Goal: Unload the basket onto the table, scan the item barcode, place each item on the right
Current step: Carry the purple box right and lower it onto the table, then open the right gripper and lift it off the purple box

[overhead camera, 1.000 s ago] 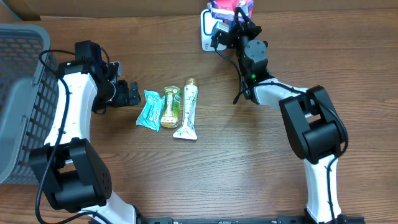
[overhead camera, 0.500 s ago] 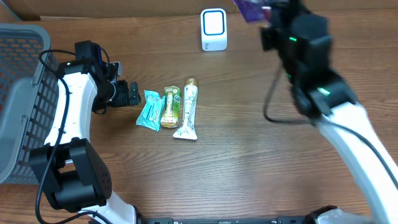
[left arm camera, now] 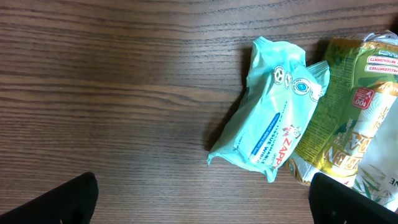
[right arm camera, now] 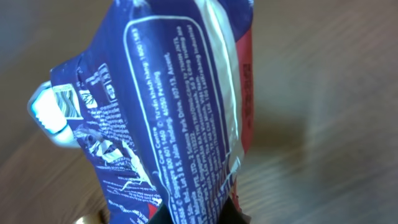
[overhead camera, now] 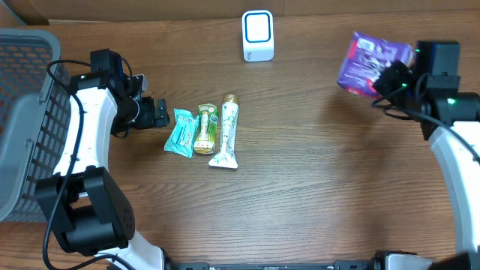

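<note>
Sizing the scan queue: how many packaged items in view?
4. Teal packet, gold packet and white tube lie side by side left of centre; purple packet in the right hand. Basket may hide more.

My left claw (overhead camera: 160, 112) sits low over the table (overhead camera: 300, 187), well left of the white scanner (overhead camera: 257, 35) and nearer the arm bases, fingers spread wide with nothing between them. My right claw (overhead camera: 391, 78) hangs in the air off to the scanner's right, clamped on a purple packet (overhead camera: 367, 61).
</note>
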### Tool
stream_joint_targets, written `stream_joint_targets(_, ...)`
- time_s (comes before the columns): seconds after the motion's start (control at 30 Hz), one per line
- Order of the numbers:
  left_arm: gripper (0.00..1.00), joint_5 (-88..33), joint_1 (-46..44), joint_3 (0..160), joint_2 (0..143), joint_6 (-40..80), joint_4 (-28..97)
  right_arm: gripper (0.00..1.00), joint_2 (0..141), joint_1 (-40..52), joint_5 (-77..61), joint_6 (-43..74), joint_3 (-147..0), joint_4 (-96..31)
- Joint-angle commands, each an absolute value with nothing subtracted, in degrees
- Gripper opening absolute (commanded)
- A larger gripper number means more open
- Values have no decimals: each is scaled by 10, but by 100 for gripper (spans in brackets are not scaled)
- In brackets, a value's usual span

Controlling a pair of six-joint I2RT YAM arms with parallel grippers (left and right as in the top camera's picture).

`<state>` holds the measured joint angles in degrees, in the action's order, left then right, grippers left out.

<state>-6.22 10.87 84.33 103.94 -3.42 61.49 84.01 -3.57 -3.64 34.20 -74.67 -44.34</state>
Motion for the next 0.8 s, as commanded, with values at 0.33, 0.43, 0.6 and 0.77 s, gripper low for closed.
stream_joint_targets(0.33,100,-62,105,841,1028,-45,614,4,970,-164,-173,361,-686,-429)
stream_joint_targets(0.43,100,-62,105,841,1028,-45,614,4,972,-192,-158,371,-686,-408)
stream_joint_targets(0.6,100,-62,105,841,1028,-45,614,4,972,-216,-128,373,-686,-415)
stream_joint_targets(0.77,99,-62,105,841,1028,-45,614,4,972,-215,-96,371,-686,-431)
